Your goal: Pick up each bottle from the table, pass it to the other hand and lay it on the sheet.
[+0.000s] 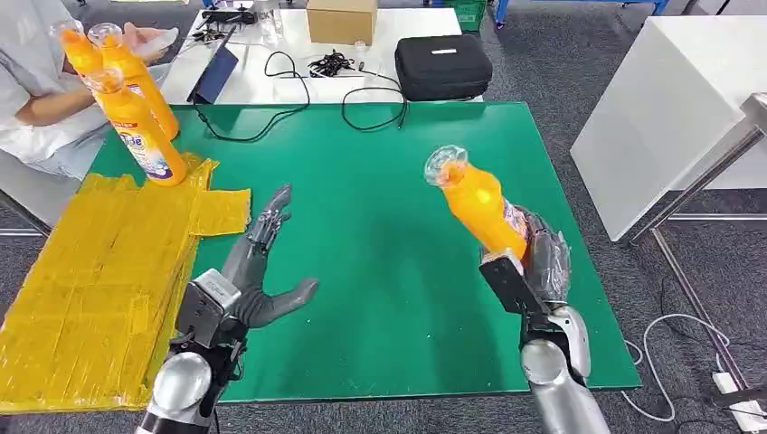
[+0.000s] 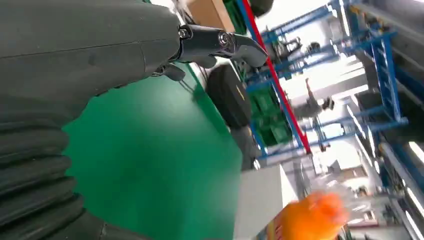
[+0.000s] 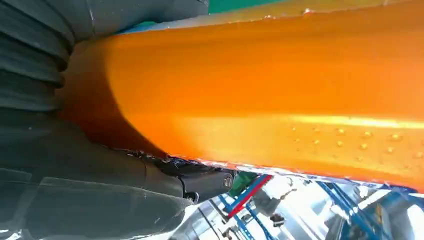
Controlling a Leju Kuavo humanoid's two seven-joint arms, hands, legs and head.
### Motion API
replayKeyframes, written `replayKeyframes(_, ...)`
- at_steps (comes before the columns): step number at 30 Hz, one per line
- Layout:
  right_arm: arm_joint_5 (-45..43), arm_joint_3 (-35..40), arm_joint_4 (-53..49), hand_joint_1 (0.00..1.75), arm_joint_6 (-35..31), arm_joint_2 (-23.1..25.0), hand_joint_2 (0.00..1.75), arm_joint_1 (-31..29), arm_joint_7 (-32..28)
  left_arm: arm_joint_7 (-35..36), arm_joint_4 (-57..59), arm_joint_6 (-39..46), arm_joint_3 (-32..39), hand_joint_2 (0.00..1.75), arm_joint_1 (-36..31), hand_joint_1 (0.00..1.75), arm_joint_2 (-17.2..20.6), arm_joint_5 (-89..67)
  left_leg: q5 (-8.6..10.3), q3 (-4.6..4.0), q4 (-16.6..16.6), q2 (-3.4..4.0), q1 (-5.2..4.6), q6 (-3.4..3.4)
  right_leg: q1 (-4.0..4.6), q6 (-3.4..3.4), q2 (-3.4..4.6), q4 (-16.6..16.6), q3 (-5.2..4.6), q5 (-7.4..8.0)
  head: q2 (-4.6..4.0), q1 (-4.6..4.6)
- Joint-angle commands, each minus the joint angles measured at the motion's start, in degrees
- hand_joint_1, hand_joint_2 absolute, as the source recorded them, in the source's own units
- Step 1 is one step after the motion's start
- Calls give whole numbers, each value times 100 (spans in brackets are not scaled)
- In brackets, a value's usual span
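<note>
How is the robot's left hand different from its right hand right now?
The left hand holds nothing, its fingers spread apart; the right hand grips an orange bottle. The left hand hovers near the yellow sheet; the right hand is over the right side of the green mat. Both are grey, on silver arms.

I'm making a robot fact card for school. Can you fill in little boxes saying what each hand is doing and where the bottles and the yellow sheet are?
Right hand: grips an orange bottle, lifted above the green table, cap tilted away
Left hand: empty, fingers spread, over the table
Yellow sheet: at the table's left edge
Other bottles: three orange ones at the sheet's far corner
Person: sits by those bottles
</note>
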Motion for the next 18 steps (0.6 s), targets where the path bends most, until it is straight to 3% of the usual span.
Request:
replayKeyframes(1, -283, -80, 69, 169, 94, 438, 175, -195, -116, 69, 562, -99, -509, 175, -428, 0, 11, 95, -8, 17, 0, 1, 6, -14, 6, -9, -6, -1, 17, -7, 0, 0)
replayKeyframes(4, -310, 107, 395, 173, 293, 459, 175, -424, -154, 106, 638, -196, -629, 175, -544, 0, 34, 131, -5, 13, -1, 4, 5, -11, 6, -7, -2, -3, 13, -3, 0, 0)
replayKeyframes(9, -588, 598, 869, 164, 621, 716, 175, -763, -373, 149, 754, -319, -800, 175, -736, 0, 11, 294, -7, 9, 0, 19, 6, -12, 6, -7, 13, 0, 7, 0, 0, 0)
replayKeyframes(16, -653, 750, 951, 166, 661, 718, 175, -786, -380, 164, 730, -270, -827, 175, -746, 0, 26, 299, -6, 13, -2, 7, 8, -12, 8, -6, 0, -3, 13, -5, 0, 0)
replayKeyframes(18, -770, 889, 1007, 140, 873, 752, 175, -802, -396, 159, 717, -231, -831, 175, -763, 0, 11, 302, -8, 17, -2, 5, 7, -12, 7, -6, -2, -4, 18, -7, 0, 0)
